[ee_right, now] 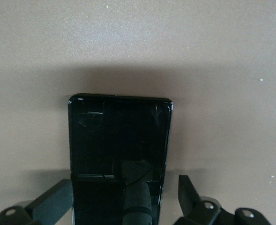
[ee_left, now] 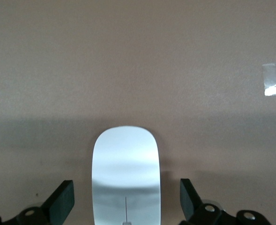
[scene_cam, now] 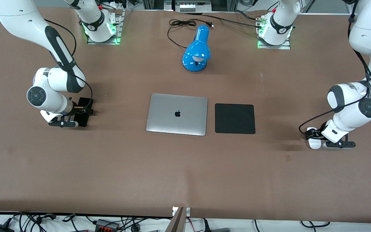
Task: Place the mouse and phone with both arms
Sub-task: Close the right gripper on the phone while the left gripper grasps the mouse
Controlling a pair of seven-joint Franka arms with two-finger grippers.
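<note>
A: Left gripper (ee_left: pixel 126 199)?
B: Low at left arm's end of brown worktop (scene_cam: pixel 185 167); jaws wide, astride glossy white oval mouse (ee_left: pixel 125 180), not touching.

A: Right gripper (ee_right: pixel 126 197)?
B: Right arm's end; jaws wide, flanking slim black rectangular phone (ee_right: pixel 119 140).

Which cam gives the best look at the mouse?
Left wrist view: the mouse fills the frame between the open fingers of the left gripper, centre line visible. Front view shows only a white sliver under that gripper. Right wrist view doesn't show it.
</note>
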